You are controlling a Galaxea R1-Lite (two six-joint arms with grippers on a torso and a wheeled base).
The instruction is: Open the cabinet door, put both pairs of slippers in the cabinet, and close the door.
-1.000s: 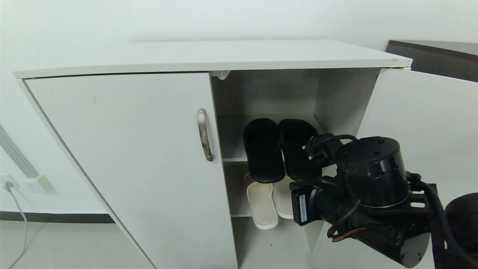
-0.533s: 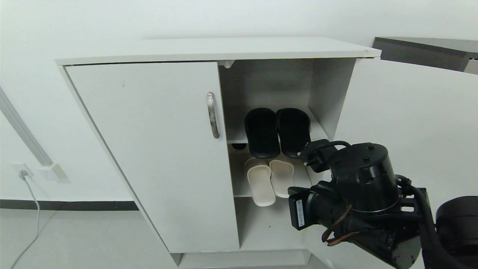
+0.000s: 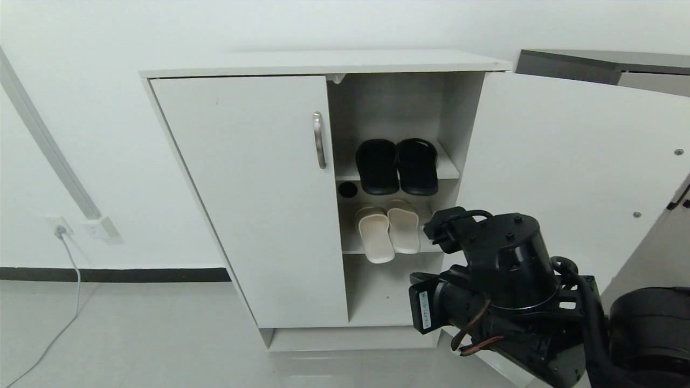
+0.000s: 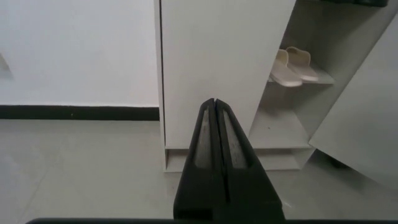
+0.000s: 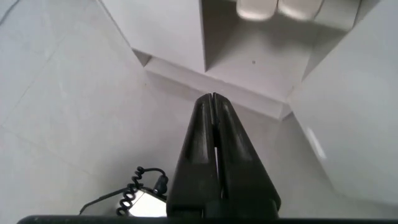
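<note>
The left hand (image 4: 214, 106) is pressed shut on nothing. It is held well back from the cabinet (image 3: 323, 56), with the closed left door (image 3: 253, 194) straight beyond the fingertips. Further right, past that door's edge, the black slippers (image 3: 396, 166) sit side by side on the upper shelf. The white slippers (image 3: 388, 231) sit on the shelf below. Both pairs are well apart from either hand, so the loading looks done. The right hand (image 5: 212, 99) is likewise closed and empty, aimed down at the floor (image 5: 74, 93) before the cabinet's base. The right door (image 3: 560, 178) is near on its outer side. That door stands swung wide, and pushing it shut is probably the one step left.
</note>
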